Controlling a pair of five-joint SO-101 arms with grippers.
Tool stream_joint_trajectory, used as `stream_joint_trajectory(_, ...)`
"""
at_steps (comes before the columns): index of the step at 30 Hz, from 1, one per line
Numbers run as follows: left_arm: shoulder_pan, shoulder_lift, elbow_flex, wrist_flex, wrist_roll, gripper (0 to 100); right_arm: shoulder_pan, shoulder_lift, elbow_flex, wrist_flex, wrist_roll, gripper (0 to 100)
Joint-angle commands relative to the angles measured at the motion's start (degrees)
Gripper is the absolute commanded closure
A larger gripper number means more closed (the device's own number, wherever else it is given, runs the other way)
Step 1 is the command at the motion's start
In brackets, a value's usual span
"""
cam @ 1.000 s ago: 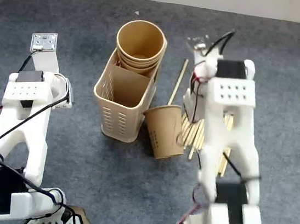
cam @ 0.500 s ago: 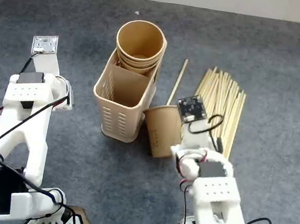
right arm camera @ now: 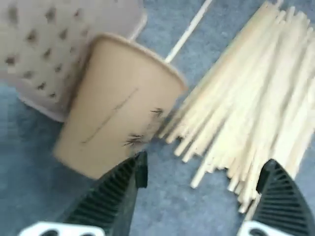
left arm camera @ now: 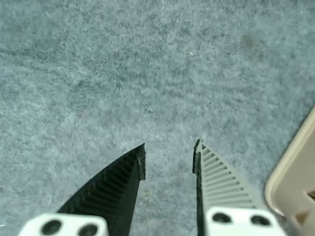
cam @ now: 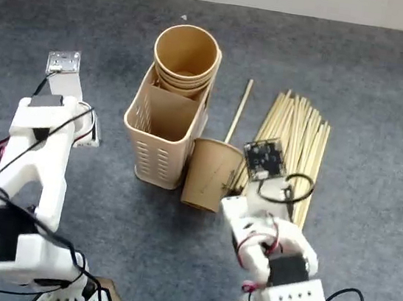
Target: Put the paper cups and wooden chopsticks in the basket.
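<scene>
Beige basket with a cup stack; one cup and the chopsticks lie outside it

Grey, felt-like fabric with a short fuzzy nap covers the counter [cam: 388,86]. Near its middle stands the basket [cam: 157,161], a tall rectangular bin of beige plastic with rounded corners, rows of small slots in its walls and a divider splitting it into two compartments. A stack of paper cups [cam: 187,56], plain brown with rolled rims, sits upright in the far compartment; the near one shows only its smooth beige inside.

A loose paper cup [cam: 209,174] lies on its side on the counter, touching the basket's wall, its wider mouth end turned toward the far side. Thin dark marks run along its side [right arm camera: 118,103]; they cannot be read. Just beside it spreads a fan of pale wooden chopsticks [cam: 295,144], slim, straight and bare. A single chopstick [cam: 238,111] lies apart from the bundle, between it and the basket.

The right end effector [right arm camera: 204,167] hangs low over the counter with its ribbed black fingers spread wide; one is just beside the loose cup's wall and the other is over the near ends of the chopsticks. The left end effector [left arm camera: 169,157] points down at bare fabric with its fingers apart, near a rounded corner of the basket [left arm camera: 293,182], gripping nothing
</scene>
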Motion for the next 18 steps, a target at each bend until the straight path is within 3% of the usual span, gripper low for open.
stream_joint_trajectory(1,0.9,1.9,-4.2,-0.5,0.2,81,-8.0,-8.0,1.5,1.8,0.9,65.6)
stream_joint_trajectory(4,0.7,2.9,-4.6,-0.5,0.2,81,-12.4,-10.2,5.0,0.9,2.4,65.6)
stream_joint_trajectory(18,0.7,1.1,-4.4,0.7,0.2,81,-12.4,-0.4,10.9,-12.4,3.5,65.6)
